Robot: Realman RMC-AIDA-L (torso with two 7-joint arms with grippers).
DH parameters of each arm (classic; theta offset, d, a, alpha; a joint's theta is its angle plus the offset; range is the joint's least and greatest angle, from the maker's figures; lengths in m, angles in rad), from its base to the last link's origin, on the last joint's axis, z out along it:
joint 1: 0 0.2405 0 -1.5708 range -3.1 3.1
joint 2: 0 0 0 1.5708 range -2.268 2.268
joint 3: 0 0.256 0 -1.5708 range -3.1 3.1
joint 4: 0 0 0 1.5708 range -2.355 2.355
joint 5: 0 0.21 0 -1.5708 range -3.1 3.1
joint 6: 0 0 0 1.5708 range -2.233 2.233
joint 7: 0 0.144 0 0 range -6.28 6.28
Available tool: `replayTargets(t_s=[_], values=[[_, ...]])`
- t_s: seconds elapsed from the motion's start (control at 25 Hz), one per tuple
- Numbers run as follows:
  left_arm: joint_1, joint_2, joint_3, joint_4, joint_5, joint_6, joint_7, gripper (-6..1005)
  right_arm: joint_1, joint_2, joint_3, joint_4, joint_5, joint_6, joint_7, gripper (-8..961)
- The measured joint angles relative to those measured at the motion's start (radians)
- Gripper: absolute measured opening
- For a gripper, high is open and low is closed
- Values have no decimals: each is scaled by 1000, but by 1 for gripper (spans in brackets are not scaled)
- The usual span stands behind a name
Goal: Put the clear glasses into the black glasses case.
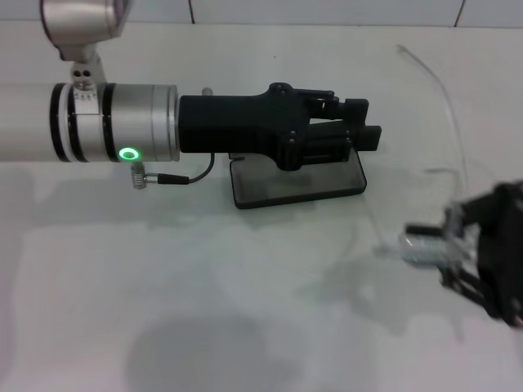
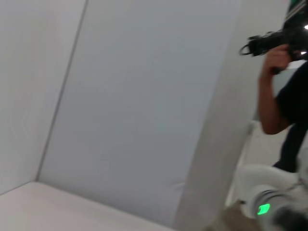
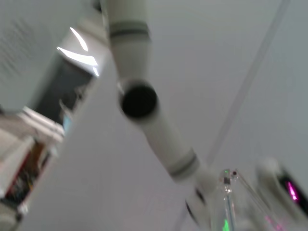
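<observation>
The black glasses case lies on the white table at centre, its grey lining facing up. My left arm reaches across from the left, and the left gripper hangs over the case's far edge, hiding that part. The clear glasses are held above the table at the lower right, with my right gripper shut on them. One thin clear arm curves away toward the back. A clear piece of the glasses also shows in the right wrist view. The left wrist view shows neither the case nor the glasses.
A grey cable plug hangs under the left wrist. A white wall rises behind the table's far edge. In the left wrist view a person stands off to the side holding a device.
</observation>
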Motion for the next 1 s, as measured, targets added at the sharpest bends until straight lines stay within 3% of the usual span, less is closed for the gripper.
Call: replayTargets(t_s=[0.24, 0.48, 0.6, 1.0], values=[[-25, -11, 4, -8, 53, -117, -4, 469, 44, 7, -29, 67, 1, -161, -49, 125], [-50, -20, 39, -24, -6, -137, 70, 469, 228, 9, -76, 353, 36, -95, 41, 125], [-24, -19, 92, -25, -102, -113, 149, 470, 272, 7, -72, 413, 60, -42, 141, 125], [33, -20, 145, -20, -212, -82, 293, 470, 269, -3, -70, 409, 68, 8, 323, 124]])
